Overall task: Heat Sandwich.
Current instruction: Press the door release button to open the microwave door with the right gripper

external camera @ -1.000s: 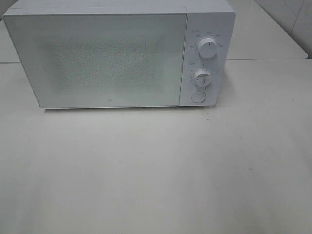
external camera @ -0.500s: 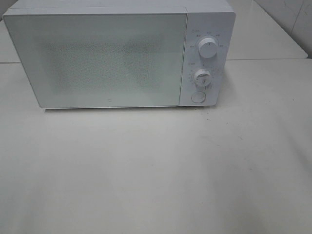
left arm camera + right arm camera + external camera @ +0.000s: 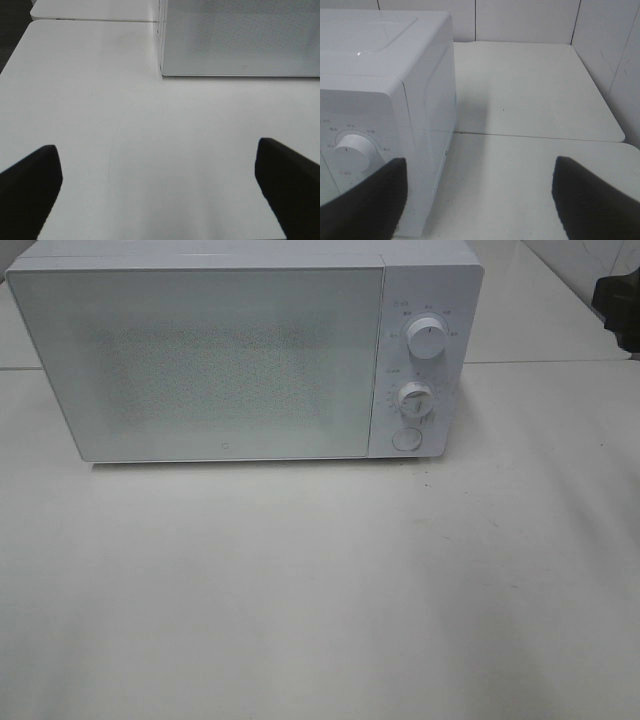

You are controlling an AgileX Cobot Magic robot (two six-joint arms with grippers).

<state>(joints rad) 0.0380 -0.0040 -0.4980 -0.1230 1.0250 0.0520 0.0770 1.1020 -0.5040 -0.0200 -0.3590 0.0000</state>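
Observation:
The sandwich is out of view in every frame. A white microwave [image 3: 230, 360] stands at the back of the table with its door [image 3: 200, 365] shut. My left gripper [image 3: 157, 150] is open and empty, low over the bare table in front of the microwave [image 3: 240, 40]. My right gripper [image 3: 480, 165] is open and empty too, hovering beside the microwave's right side [image 3: 385, 75], near the upper knob [image 3: 355, 147]. In the exterior high view only a dark part of the right arm [image 3: 620, 302] shows at the right edge.
The control panel carries two round knobs [image 3: 427, 340] [image 3: 414, 399] and a round button [image 3: 405, 439]. The white table [image 3: 320, 590] stretches in front. A second table [image 3: 530, 85] adjoins behind, with a tiled wall [image 3: 615, 45] to the right.
A dark part of the right arm has come into the exterior high view at the upper right edge. The microwave has not changed.

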